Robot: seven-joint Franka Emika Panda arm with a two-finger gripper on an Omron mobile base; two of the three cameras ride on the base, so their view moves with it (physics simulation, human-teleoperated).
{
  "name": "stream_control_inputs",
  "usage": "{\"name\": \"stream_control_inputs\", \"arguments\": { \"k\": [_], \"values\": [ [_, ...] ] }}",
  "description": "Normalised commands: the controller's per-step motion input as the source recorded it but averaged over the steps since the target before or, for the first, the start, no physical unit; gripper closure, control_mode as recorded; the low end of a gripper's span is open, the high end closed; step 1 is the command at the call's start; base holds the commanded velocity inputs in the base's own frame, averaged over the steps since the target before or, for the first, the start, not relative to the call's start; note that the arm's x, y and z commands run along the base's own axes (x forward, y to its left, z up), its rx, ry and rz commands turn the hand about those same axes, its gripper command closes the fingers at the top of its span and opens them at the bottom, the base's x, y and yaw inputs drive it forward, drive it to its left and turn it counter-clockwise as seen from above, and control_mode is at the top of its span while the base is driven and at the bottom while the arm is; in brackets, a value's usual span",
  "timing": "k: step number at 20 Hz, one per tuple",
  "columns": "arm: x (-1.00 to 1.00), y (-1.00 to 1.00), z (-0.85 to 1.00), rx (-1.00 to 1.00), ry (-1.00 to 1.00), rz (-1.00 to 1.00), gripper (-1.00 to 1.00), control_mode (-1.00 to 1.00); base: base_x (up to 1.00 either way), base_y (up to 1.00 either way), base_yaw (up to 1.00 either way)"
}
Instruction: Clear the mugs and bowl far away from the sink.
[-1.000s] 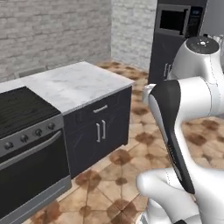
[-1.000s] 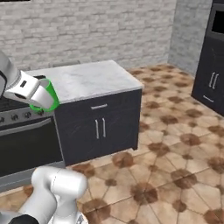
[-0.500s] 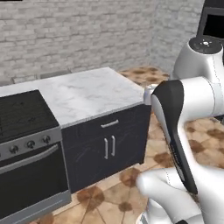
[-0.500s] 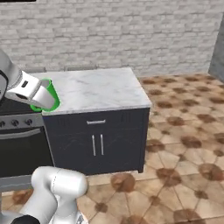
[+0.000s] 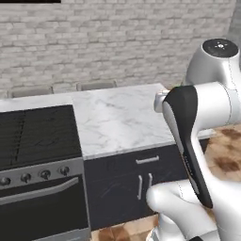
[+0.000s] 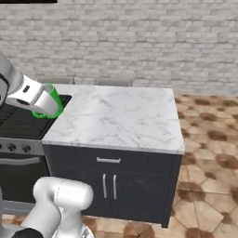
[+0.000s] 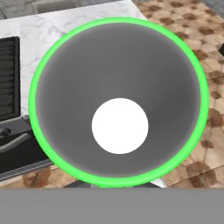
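Note:
One bright green mug (image 6: 56,98) hangs in the air over the seam between stove and counter, and my gripper (image 6: 46,105) is shut on it. In the hand view I look straight into this mug (image 7: 118,74): green rim, grey inside, a white round bottom. It hides my fingertips there. Under it lie the marble counter's corner and the stove's edge. The bowl and the sink are out of view.
A white marble counter (image 6: 122,117) (image 5: 120,117) tops a dark cabinet with a drawer and two doors (image 6: 109,186). The black stove (image 5: 35,134) (image 6: 16,122) adjoins it on the left. A brick wall runs behind, and brown tiled floor (image 6: 209,153) lies to the right.
The whole picture has shifted, so the base has moved: the counter and stove now face me squarely and stand closer. The mug stays in my shut gripper.

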Motion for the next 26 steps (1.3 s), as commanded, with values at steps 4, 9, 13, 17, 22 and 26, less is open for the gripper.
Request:
{"name": "stream_control_inputs", "arguments": {
  "k": [4,9,13,17,22,26],
  "values": [
    [0.0,0.0,0.0,0.0,0.0,0.0,1.0,1.0,0.93,-0.01,0.23],
    [0.0,0.0,0.0,0.0,0.0,0.0,1.0,1.0,0.89,-0.07,0.18],
    [0.0,0.0,0.0,0.0,0.0,0.0,1.0,1.0,0.65,-0.13,0.13],
    [0.0,0.0,0.0,0.0,0.0,0.0,1.0,1.0,0.44,-0.16,0.23],
    [0.0,0.0,0.0,0.0,0.0,0.0,1.0,1.0,0.36,-0.19,0.37],
    [0.0,0.0,0.0,0.0,0.0,0.0,1.0,1.0,0.33,-0.26,0.31]
  ]
}}
